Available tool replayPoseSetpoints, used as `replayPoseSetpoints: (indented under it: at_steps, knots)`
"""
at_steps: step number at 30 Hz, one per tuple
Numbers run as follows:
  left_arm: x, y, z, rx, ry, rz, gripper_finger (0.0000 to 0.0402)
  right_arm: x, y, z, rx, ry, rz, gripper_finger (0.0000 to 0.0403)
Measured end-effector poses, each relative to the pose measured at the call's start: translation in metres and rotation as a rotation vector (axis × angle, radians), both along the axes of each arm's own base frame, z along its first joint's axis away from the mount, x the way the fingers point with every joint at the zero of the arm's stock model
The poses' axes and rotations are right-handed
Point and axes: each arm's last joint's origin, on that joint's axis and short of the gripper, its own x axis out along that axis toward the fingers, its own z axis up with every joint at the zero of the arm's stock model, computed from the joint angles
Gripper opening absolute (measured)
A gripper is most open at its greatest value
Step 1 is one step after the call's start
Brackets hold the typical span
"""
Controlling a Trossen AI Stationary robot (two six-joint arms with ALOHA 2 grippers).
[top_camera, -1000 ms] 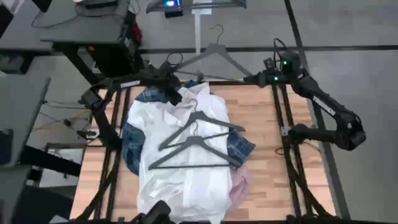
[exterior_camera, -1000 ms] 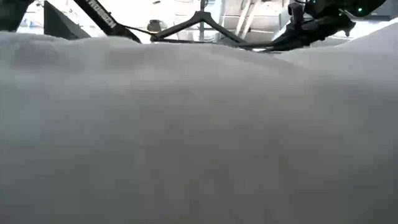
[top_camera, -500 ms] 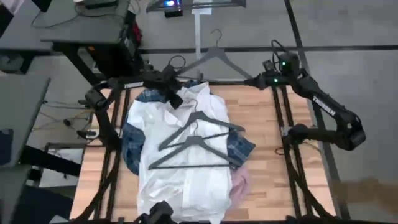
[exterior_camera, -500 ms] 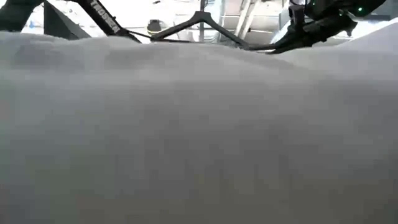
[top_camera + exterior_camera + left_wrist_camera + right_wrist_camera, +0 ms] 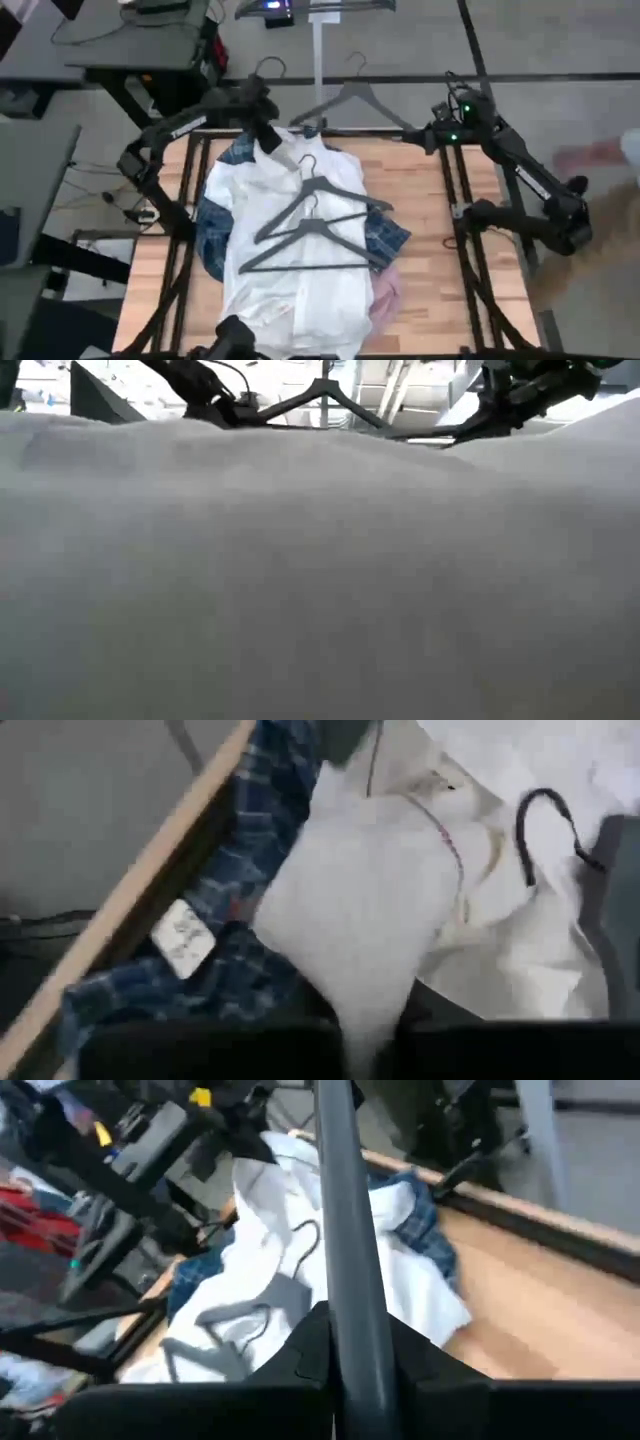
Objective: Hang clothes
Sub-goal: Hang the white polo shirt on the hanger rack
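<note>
The table (image 5: pixel 440 270) is a slatted wooden top in a dark frame, bare wood showing along its right side and in a strip at the left. A heap of shirts lies on it, left of centre — the plaid shirt (image 5: pixel 212 235) at the bottom, poking out on both sides, the pink shirt (image 5: pixel 388 296) showing at the near right edge, the white shirt (image 5: pixel 290 270) spread over both. Two hangers (image 5: pixel 315 235) lie on the white shirt.

Soft matt cloth on the white shirt (image 5: pixel 290 240), woven plaid shirt (image 5: pixel 212 235); pale wood table (image 5: pixel 430 240); smooth grey hangers (image 5: pixel 310 245).
</note>
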Motion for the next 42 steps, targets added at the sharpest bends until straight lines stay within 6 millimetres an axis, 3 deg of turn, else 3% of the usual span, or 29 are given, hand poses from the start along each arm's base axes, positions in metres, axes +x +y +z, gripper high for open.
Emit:
replayPoseSetpoints:
  at_steps: [10,15,25,32,42]
  knots:
    - [-0.001,0.0,0.001,-0.01,-0.011,0.015,0.0,0.001,0.02,0.003,-0.019,-0.013,0.149,0.0022]
    - [0.0,-0.002,0.014,-0.02,-0.15,0.014,0.0,0.013,0.017,-0.005,0.002,0.036,0.181,0.0022]
    - [-0.001,-0.01,0.046,0.005,-0.368,0.068,0.0,0.065,0.0,-0.023,-0.04,0.067,0.246,0.0022]
    - [0.001,-0.011,0.049,-0.016,-0.408,0.108,0.0,0.11,0.0,-0.041,-0.015,0.038,0.307,0.0022]
    - [0.002,-0.007,0.052,-0.027,-0.451,0.209,0.0,0.168,-0.007,-0.084,0.097,0.02,0.247,0.0022]
